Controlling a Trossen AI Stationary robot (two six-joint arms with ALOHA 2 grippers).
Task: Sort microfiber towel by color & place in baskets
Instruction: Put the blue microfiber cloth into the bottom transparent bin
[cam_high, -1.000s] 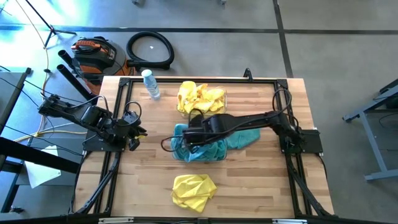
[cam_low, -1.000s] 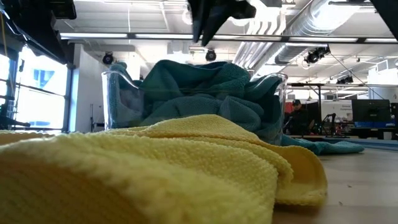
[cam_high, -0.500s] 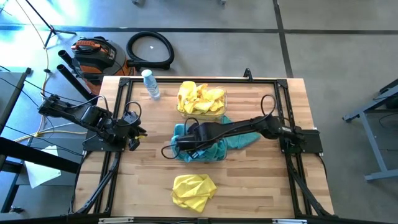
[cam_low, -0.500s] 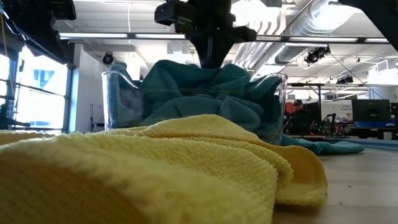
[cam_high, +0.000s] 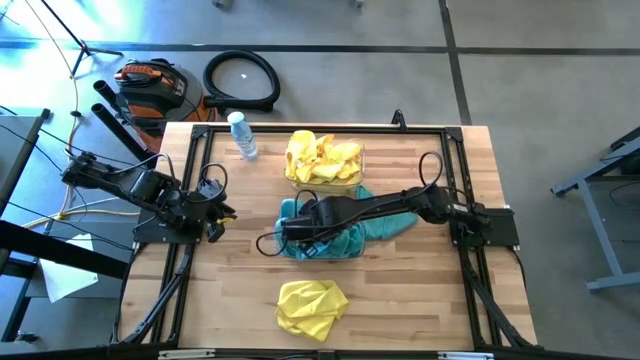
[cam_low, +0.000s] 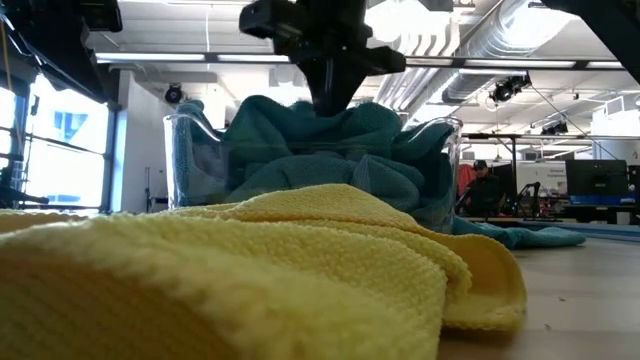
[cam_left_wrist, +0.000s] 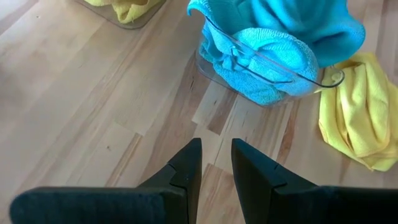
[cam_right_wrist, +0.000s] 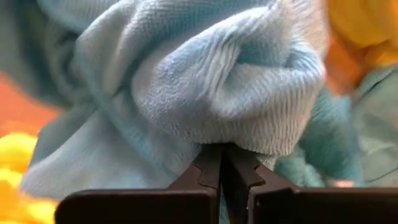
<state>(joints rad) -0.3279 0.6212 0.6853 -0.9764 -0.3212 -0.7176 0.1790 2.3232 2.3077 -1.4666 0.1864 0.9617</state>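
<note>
Wooden table is standing in a workshop, black frame around its edge. Teal towels are sitting heaped in the clear basket at the table's middle, one teal towel trailing over the rim onto the wood. The right gripper is pressing down into that heap, fingers closed tight on a fold of teal cloth (wrist view confirms the pinch). Behind it, the second basket is holding yellow towels. A loose yellow towel is lying at the near edge. Left gripper is waiting at the table's left side, fingers slightly apart. A water bottle is standing near the far corner.
</note>
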